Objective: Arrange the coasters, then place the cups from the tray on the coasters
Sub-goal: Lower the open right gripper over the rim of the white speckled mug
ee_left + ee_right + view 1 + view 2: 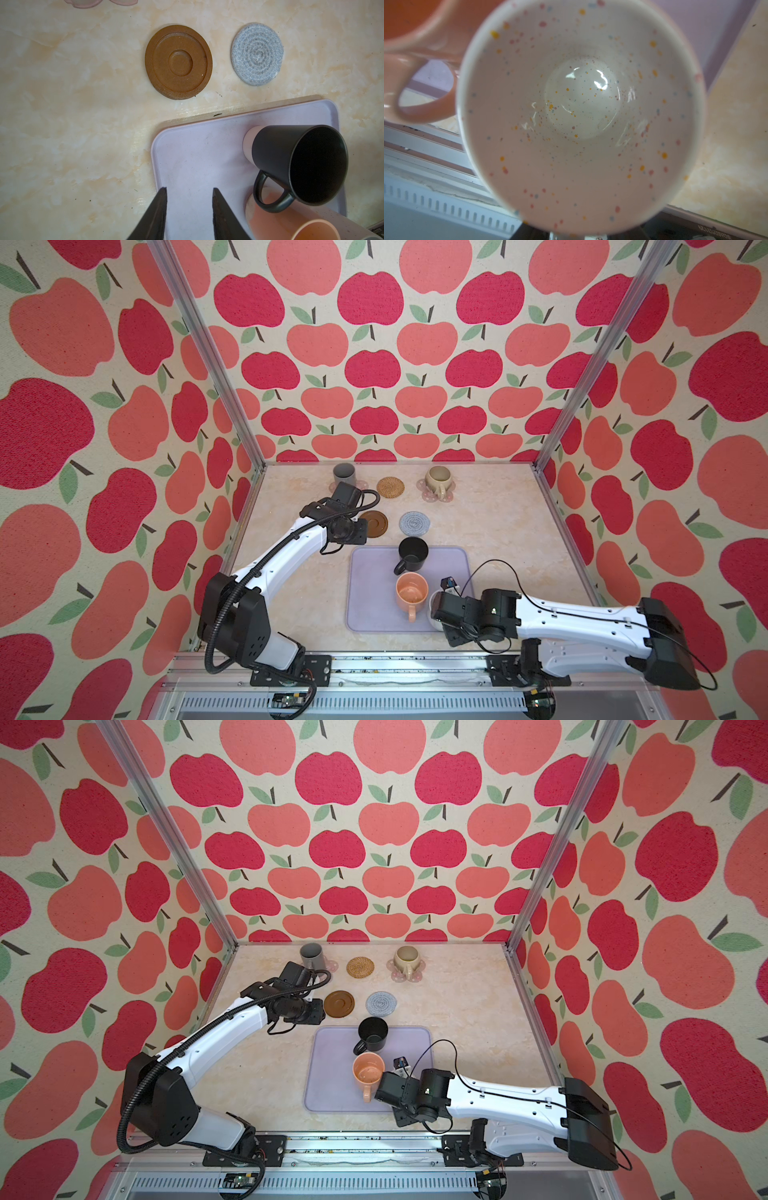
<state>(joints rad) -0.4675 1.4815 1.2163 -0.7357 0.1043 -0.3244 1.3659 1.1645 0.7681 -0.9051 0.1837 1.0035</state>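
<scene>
white speckled cup (581,116): upright on the near right of the tray (370,605). It fills the right wrist view, so we read it as the next pick.
right gripper (441,610): down at that cup's rim. Its fingers are still apart.
peach cup (411,593): just beside the speckled one, handle toward us. The gap is tight, so we'd lift straight up to avoid a knock.
black cup (412,553): far edge of the tray, handle toward the peach cup.
left gripper (189,207): jaws apart and empty, hanging over the tray's far left corner, clear of the right arm's work, we think.
free coasters: dark brown disc (376,524) and grey crocheted round (414,524) just past the tray, rattan round (390,487) farther back.
back row: grey cup (344,475) and beige-olive cup (438,479) each sit on one of the pink flower coasters (428,497).
in the way: the left arm's wrist overhangs the disc's edge in a top view.
</scene>
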